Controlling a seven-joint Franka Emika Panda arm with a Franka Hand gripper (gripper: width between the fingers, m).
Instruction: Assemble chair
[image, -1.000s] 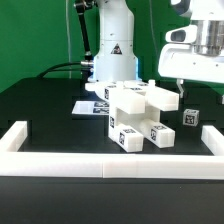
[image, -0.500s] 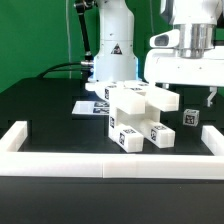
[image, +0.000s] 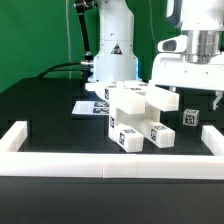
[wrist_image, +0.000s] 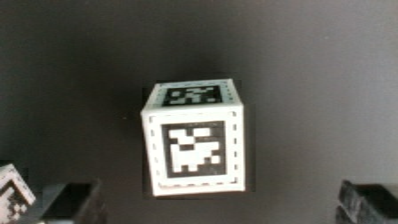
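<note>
The chair (image: 135, 117) is a partly built cluster of chunky white pieces in the middle of the black bench (image: 45, 110). Flat panels and square blocks are stacked against one another, and several faces carry black-and-white square tags. One panel juts toward the exterior view's right, above the lower blocks. The cluster sits in front of the white robot base (image: 112, 45) with its triangle mark. It partly covers the marker board (image: 88, 107), which lies flat behind it toward the exterior view's left.

Just beside the chair, on the exterior view's right and not touching it, a small loose block (image: 190, 117) stands alone on the bench with a tag facing the camera. The wrist view looks down on a white tagged block (wrist_image: 196, 140), most likely this same one. It has one tag on its upper end and a larger one on its long side. A corner of another tagged white piece (wrist_image: 13, 188) shows at the edge.

The jaws are wide apart and hold nothing. Their dark fingertips (wrist_image: 71, 203) frame the block from either side without touching it. In the exterior view the arm's white wrist housing (image: 192, 62) hangs above the loose block. The low white border wall (image: 110, 166) rims the bench's near edge and sides.
</note>
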